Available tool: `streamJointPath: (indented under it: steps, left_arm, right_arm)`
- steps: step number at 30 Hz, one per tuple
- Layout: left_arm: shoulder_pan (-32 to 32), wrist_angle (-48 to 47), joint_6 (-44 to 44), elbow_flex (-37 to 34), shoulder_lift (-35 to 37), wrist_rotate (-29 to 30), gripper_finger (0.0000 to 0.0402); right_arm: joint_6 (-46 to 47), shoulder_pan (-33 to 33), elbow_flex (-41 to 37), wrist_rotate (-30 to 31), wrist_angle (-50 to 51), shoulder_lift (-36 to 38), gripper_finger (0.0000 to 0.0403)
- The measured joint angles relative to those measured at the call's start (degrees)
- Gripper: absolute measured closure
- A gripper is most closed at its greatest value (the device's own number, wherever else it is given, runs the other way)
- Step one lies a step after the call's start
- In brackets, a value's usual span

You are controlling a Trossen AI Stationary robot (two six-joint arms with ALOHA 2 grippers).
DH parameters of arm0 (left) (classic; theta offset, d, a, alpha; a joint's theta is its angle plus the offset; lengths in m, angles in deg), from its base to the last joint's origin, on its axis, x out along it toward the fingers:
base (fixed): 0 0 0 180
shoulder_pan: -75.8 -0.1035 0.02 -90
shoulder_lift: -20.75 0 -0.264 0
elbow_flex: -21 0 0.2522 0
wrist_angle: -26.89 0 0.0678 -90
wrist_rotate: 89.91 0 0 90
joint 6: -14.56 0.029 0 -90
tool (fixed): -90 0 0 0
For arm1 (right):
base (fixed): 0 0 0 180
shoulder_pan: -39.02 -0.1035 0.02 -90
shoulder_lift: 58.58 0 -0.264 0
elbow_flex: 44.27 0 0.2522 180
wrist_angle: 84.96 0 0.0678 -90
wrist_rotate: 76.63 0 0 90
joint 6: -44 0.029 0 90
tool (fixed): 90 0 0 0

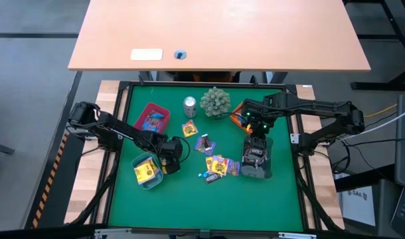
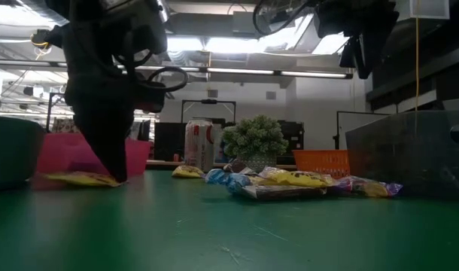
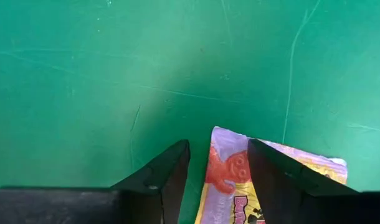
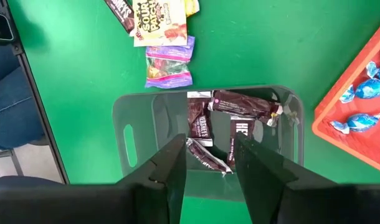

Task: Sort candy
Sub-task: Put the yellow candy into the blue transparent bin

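My left gripper (image 1: 170, 158) points down at the green mat beside the teal bowl (image 1: 148, 172), which holds yellow packets. In its wrist view the gripper (image 3: 218, 168) is open by a narrow gap. A yellow and purple candy packet (image 3: 230, 180) lies flat on the mat under that gap, and one finger (image 3: 271, 174) stands over it. My right gripper (image 4: 209, 162) hangs open and empty above the grey bin (image 4: 134, 124), where dark brown mini bars (image 4: 240, 106) lie. Loose candy (image 1: 214, 166) lies in a pile mid-table. My left gripper comes at the yellow packet's purple end (image 3: 224, 146) from above, pointing down, one finger beside it and one over it. The packet lies flat on the mat. Whether a finger touches it, I cannot tell.
A pink tray (image 1: 151, 118) with candy, a silver can (image 1: 190, 106) and a green spiky ball (image 1: 216, 101) stand along the far side. The orange tray (image 4: 358, 118) holds blue-wrapped pieces (image 4: 370, 87). Bare mat lies along the near edge.
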Motion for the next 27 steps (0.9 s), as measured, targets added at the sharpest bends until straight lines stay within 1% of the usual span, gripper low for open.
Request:
streamJointPath:
  steps: [3, 6, 14, 21, 27]
  left_arm:
    - [0.6, -0.09, 0.41, -0.04, -0.06, 0.77, 0.0265]
    - [1.18, -0.19, 0.39, -0.07, -0.1, 1.79, 0.0292]
    - [1.37, 0.94, -0.01, 0.26, -0.21, 1.28, 0.039]
    - [1.35, 0.48, 0.0, 1.8, -0.45, 0.87, 0.04]
    - [1.12, 0.57, 0.68, 3.61, 0.27, -1.03, 0.0401]
  right_arm:
    - [0.0, 0.01, 0.0, 0.0, -0.02, 0.0, 0.0271]
    - [0.0, 0.0, 0.0, 0.0, -0.02, 0.0, 0.0271]
    - [0.0, 0.02, 0.0, 0.0, -0.48, 0.0, 0.0271]
    - [-0.02, 0.02, 0.0, 0.0, -2.71, 0.0, 0.0271]
    - [-0.02, 0.01, 0.0, 0.0, -3.02, 0.0, 0.0271]
